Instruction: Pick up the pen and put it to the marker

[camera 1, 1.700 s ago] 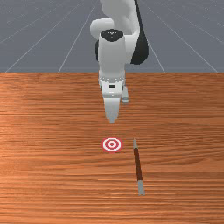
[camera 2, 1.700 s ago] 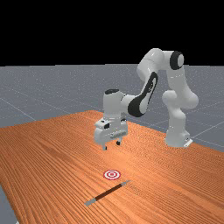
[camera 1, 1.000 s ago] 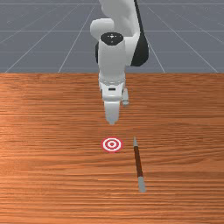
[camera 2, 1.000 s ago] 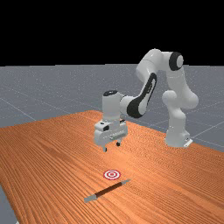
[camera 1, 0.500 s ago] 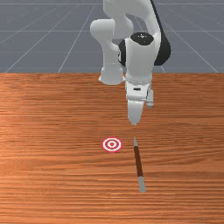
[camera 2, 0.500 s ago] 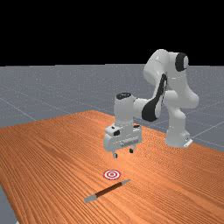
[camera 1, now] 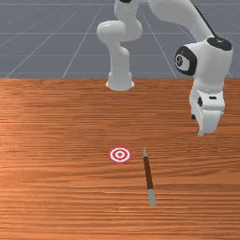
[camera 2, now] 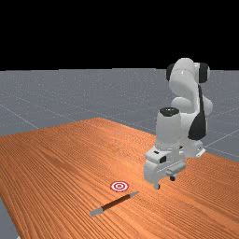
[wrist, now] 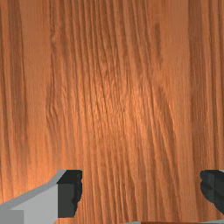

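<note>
Pen (camera 1: 148,174) on the counter (camera 1: 56,140), tool (camera 2: 165,182) spread and holding nothing

The pen lies flat on the wood, its brown barrel set between a grey pointed tip and a blunt grey end. In the front view the tip is turned toward the arm's base (camera 1: 120,79), the blunt end away from it. Just beside the tip, on the front view's left, sits the marker (camera 1: 120,155), a round target of red and white rings; pen and marker do not touch.

The tool hangs above the counter, well apart from the pen, on the front view's right; in the far view it is to the right of the pen's tip. In the wrist view the two dark fingers (wrist: 70,194) stand wide apart, with bare wood grain between them.

The white and grey arm (camera 1: 211,65) bends out from its base toward the front view's right. Beyond the counter spreads a grey floor (camera 1: 42,42) crossed by pale lines.
</note>
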{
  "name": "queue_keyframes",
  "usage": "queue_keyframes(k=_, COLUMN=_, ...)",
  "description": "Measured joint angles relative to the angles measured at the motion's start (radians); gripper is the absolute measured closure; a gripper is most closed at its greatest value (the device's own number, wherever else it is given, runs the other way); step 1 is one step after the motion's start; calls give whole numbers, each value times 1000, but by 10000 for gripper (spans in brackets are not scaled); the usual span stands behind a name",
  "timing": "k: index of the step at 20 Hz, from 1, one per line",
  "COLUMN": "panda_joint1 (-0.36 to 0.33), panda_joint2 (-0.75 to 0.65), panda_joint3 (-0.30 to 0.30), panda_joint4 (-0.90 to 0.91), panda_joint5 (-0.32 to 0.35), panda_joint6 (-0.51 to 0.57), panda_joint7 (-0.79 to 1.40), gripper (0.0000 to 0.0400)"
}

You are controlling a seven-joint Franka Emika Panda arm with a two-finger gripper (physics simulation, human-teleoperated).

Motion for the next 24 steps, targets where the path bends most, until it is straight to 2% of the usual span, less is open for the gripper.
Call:
queue_keyframes(k=2, panda_joint1=8, panda_joint2=10, panda_joint3=-8, panda_joint4=-2, panda_joint5=6, panda_joint6=10, panda_joint7=44, gripper=0)
queue_keyframes(k=4, panda_joint1=6, panda_joint2=38, panda_joint3=-8, panda_joint4=50, panda_joint5=22, panda_joint6=-46, panda_joint7=60, gripper=0)
queue_keyframes(k=9, panda_joint1=6, panda_joint2=36, panda_joint3=-10, panda_joint4=27, panda_joint5=9, panda_joint6=0, panda_joint7=50, gripper=0)
queue_keyframes(k=10, panda_joint1=6, panda_joint2=38, panda_joint3=-10, panda_joint4=27, panda_joint5=9, panda_joint6=1, panda_joint7=49, gripper=157)
queue_keyframes(k=11, panda_joint1=7, panda_joint2=39, panda_joint3=-11, panda_joint4=27, panda_joint5=9, panda_joint6=3, panda_joint7=53, gripper=252)
queue_keyframes(k=12, panda_joint1=8, panda_joint2=40, panda_joint3=-12, panda_joint4=26, panda_joint5=10, panda_joint6=3, panda_joint7=58, gripper=310)
queue_keyframes(k=13, panda_joint1=8, panda_joint2=40, panda_joint3=-12, panda_joint4=26, panda_joint5=10, panda_joint6=3, panda_joint7=58, gripper=346)
queue_keyframes(k=15, panda_joint1=7, panda_joint2=44, panda_joint3=-11, panda_joint4=36, panda_joint5=14, panda_joint6=-10, panda_joint7=60, gripper=380)
queue_keyframes(k=18, panda_joint1=16, panda_joint2=56, panda_joint3=-19, panda_joint4=55, panda_joint5=16, panda_joint6=-10, panda_joint7=96, gripper=395)
queue_keyframes(k=19, panda_joint1=8, panda_joint2=104, panda_joint3=-6, panda_joint4=148, panda_joint5=22, panda_joint6=-88, panda_joint7=54, gripper=397)
queue_keyframes(k=20, panda_joint1=6, panda_joint2=128, panda_joint3=-8, panda_joint4=185, panda_joint5=6, panda_joint6=-70, panda_joint7=23, gripper=398)
queue_keyframes(k=21, panda_joint1=1, panda_joint2=197, panda_joint3=-5, panda_joint4=309, panda_joint5=0, panda_joint6=-125, panda_joint7=-21, gripper=399)
queue_keyframes(k=22, panda_joint1=-3, panda_joint2=316, panda_joint3=-2, panda_joint4=528, panda_joint5=-7, panda_joint6=-223, panda_joint7=-82, gripper=399)
queue_keyframes(k=23, panda_joint1=-1, panda_joint2=320, panda_joint3=-19, panda_joint4=527, panda_joint5=9, panda_joint6=-219, panda_joint7=12, gripper=400)
queue_keyframes(k=24, panda_joint1=-2, panda_joint2=321, panda_joint3=-19, panda_joint4=526, panda_joint5=9, panda_joint6=-219, panda_joint7=12, gripper=400)
